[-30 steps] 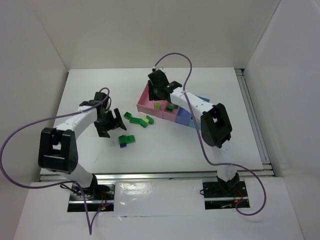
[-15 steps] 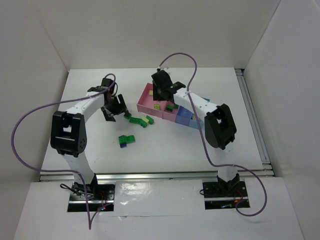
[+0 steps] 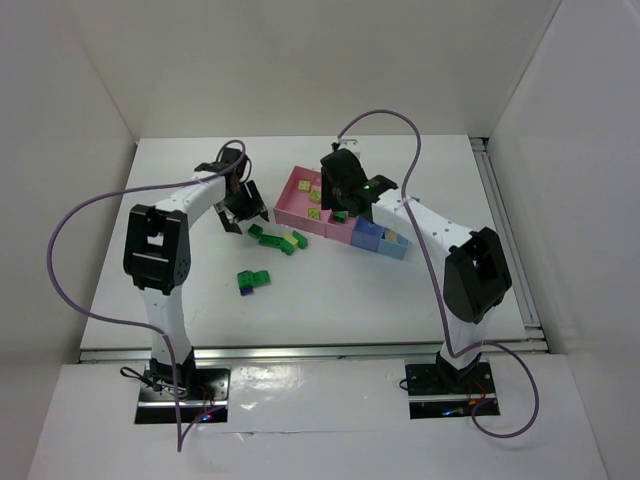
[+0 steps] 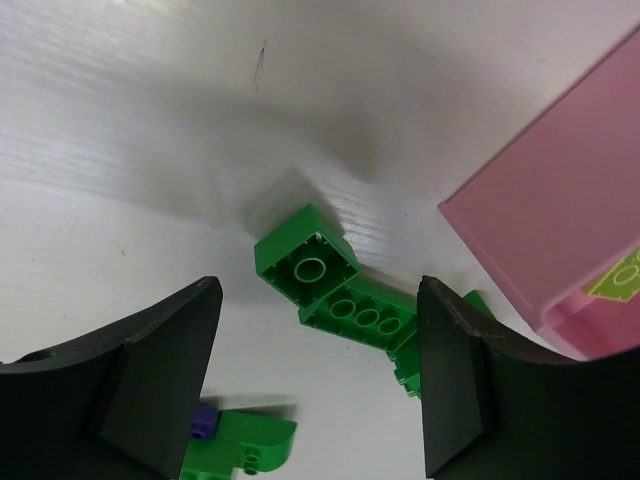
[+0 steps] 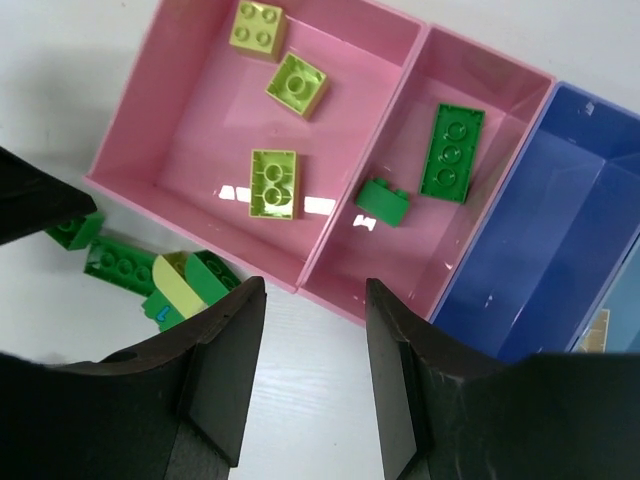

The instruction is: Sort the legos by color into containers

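Green bricks are lying loose on the white worktop (image 3: 200,290), just beside the outer wall of the pink bin (image 5: 200,130). The left tool (image 4: 318,300) is hanging over them with its jaws spread wide and empty, framing a square green brick (image 4: 308,268) and a longer green brick (image 4: 362,318) touching it, probably lining up for a pinch. The right tool (image 5: 305,360) is hovering over the bins' near edge, its jaws fairly narrow and gripping nothing. Its camera is showing what the overhead view is barely resolving: three lime bricks (image 5: 272,183) sitting in the pink bin, two green pieces (image 5: 455,152) in the neighbouring bin (image 5: 490,90), and the blue bin (image 5: 570,230) beside that. The left wrist view is showing the two loose bricks apparently lying underside up. Both the overhead view and the left wrist view are showing a green-and-blue cluster (image 3: 252,280) waiting well apart, nearer the arm bases.
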You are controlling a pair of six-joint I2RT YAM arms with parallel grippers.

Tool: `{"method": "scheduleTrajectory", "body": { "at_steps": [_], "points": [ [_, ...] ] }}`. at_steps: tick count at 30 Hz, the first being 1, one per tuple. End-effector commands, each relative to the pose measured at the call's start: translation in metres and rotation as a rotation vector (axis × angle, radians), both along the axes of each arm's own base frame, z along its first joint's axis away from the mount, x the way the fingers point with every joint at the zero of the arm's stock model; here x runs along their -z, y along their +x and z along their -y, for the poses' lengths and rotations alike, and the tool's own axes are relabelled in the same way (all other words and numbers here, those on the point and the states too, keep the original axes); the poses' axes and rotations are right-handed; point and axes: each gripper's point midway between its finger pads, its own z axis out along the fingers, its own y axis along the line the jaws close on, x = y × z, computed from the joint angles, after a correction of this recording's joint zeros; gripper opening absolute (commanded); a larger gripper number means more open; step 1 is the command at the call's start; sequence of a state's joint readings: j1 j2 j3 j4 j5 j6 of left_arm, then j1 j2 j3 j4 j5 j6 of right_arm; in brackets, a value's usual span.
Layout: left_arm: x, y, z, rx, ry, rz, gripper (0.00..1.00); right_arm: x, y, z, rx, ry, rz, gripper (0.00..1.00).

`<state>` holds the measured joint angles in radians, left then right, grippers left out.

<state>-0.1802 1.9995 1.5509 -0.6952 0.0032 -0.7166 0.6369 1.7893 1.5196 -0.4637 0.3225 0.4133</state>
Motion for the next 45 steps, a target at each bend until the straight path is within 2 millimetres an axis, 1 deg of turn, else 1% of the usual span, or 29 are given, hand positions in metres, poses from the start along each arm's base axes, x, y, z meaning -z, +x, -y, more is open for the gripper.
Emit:
{"method": "scheduleTrajectory", "body": {
  "at_steps": [1, 3, 6, 10, 11, 14, 15, 16, 19, 23, 25, 26, 27, 28, 29, 30, 32, 33, 34, 36, 37, 38, 39, 40, 41, 42, 43, 44, 45],
  "points": [
    [0.005, -0.001, 0.0, -0.093, 0.046, -0.056, 0.82, -0.013, -0.005, 0.003, 0.017, 0.016, 0.03, 0.52],
    [0.009, -0.005, 0.003, -0.144, 0.047, -0.087, 0.82, -0.008, -0.005, 0.001, 0.01, 0.016, 0.019, 0.52],
    [0.019, -0.011, 0.004, -0.206, 0.042, -0.138, 0.78, -0.004, -0.005, -0.001, 0.002, 0.016, 0.007, 0.52],
    [0.028, -0.016, 0.002, -0.241, 0.05, -0.163, 0.71, -0.007, -0.005, -0.003, -0.005, 0.026, 0.011, 0.52],
    [0.033, -0.018, 0.004, -0.238, 0.045, -0.179, 0.67, -0.007, -0.005, -0.003, -0.005, 0.026, 0.011, 0.52],
    [0.033, -0.019, 0.003, -0.219, 0.05, -0.179, 0.57, -0.004, -0.006, -0.008, -0.031, 0.024, -0.012, 0.52],
    [0.027, -0.017, 0.002, -0.222, 0.054, -0.161, 0.47, -0.008, -0.004, -0.009, -0.032, 0.029, -0.005, 0.52],
    [0.023, -0.017, 0.005, -0.213, 0.051, -0.152, 0.44, -0.008, -0.004, -0.008, -0.025, 0.025, -0.001, 0.52],
    [0.015, -0.017, -0.001, -0.187, 0.08, -0.124, 0.34, -0.007, -0.003, -0.003, -0.016, 0.0, 0.002, 0.52],
    [-0.004, -0.013, -0.003, -0.138, 0.09, -0.07, 0.27, -0.005, -0.007, 0.002, -0.003, 0.001, 0.003, 0.52],
    [-0.017, -0.01, 0.007, -0.048, 0.041, -0.03, 0.22, -0.004, -0.01, 0.004, -0.003, -0.002, -0.001, 0.52],
    [-0.024, -0.009, 0.011, -0.017, 0.022, -0.016, 0.22, -0.005, -0.008, 0.007, 0.014, -0.014, 0.008, 0.52],
    [-0.038, -0.002, 0.019, 0.019, 0.002, 0.022, 0.22, -0.002, -0.01, 0.012, 0.033, -0.027, -0.004, 0.52],
    [-0.045, 0.001, 0.026, 0.053, -0.008, 0.044, 0.21, 0.002, -0.013, 0.016, 0.041, -0.048, -0.02, 0.52],
    [-0.055, -0.001, 0.04, 0.084, -0.013, 0.062, 0.21, -0.003, -0.01, 0.023, 0.067, -0.043, -0.008, 0.52],
    [-0.07, 0.006, 0.05, 0.115, -0.019, 0.107, 0.21, -0.011, -0.011, 0.023, 0.068, -0.032, 0.005, 0.52],
    [-0.085, 0.007, 0.074, 0.174, -0.029, 0.151, 0.21, -0.02, -0.007, 0.039, 0.113, -0.039, 0.031, 0.54],
    [-0.094, 0.009, 0.083, 0.2, -0.042, 0.174, 0.21, -0.027, -0.011, 0.044, 0.12, -0.036, 0.046, 0.56],
    [-0.106, 0.016, 0.094, 0.216, -0.063, 0.209, 0.21, -0.031, -0.011, 0.052, 0.145, -0.034, 0.049, 0.56],
    [-0.106, 0.019, 0.12, 0.281, -0.1, 0.212, 0.23, -0.049, -0.016, 0.066, 0.208, -0.043, 0.066, 0.56],
    [-0.119, 0.028, 0.13, 0.304, -0.107, 0.255, 0.23, -0.058, -0.017, 0.071, 0.224, -0.048, 0.082, 0.56],
    [-0.108, 0.03, 0.141, 0.325, -0.123, 0.235, 0.23, -0.064, -0.019, 0.075, 0.253, -0.033, 0.094, 0.56],
    [-0.108, 0.03, 0.155, 0.36, -0.134, 0.24, 0.23, -0.074, -0.019, 0.083, 0.283, -0.041, 0.126, 0.56],
    [-0.12, 0.037, 0.166, 0.376, -0.156, 0.275, 0.24, -0.087, -0.026, 0.091, 0.309, -0.02, 0.157, 0.56],
    [-0.119, 0.039, 0.172, 0.39, -0.181, 0.273, 0.24, -0.087, -0.031, 0.098, 0.33, -0.018, 0.168, 0.56],
    [-0.109, 0.036, 0.189, 0.412, -0.199, 0.249, 0.24, -0.097, -0.032, 0.105, 0.365, 0.002, 0.213, 0.56],
    [-0.11, 0.041, 0.194, 0.418, -0.213, 0.264, 0.24, -0.103, -0.037, 0.11, 0.385, 0.025, 0.235, 0.56],
    [-0.117, 0.044, 0.207, 0.441, -0.234, 0.29, 0.24, -0.12, -0.046, 0.119, 0.397, 0.058, 0.277, 0.56],
    [-0.117, 0.04, 0.219, 0.457, -0.267, 0.282, 0.24, -0.118, -0.051, 0.126, 0.424, 0.062, 0.289, 0.56]
  ]
}}
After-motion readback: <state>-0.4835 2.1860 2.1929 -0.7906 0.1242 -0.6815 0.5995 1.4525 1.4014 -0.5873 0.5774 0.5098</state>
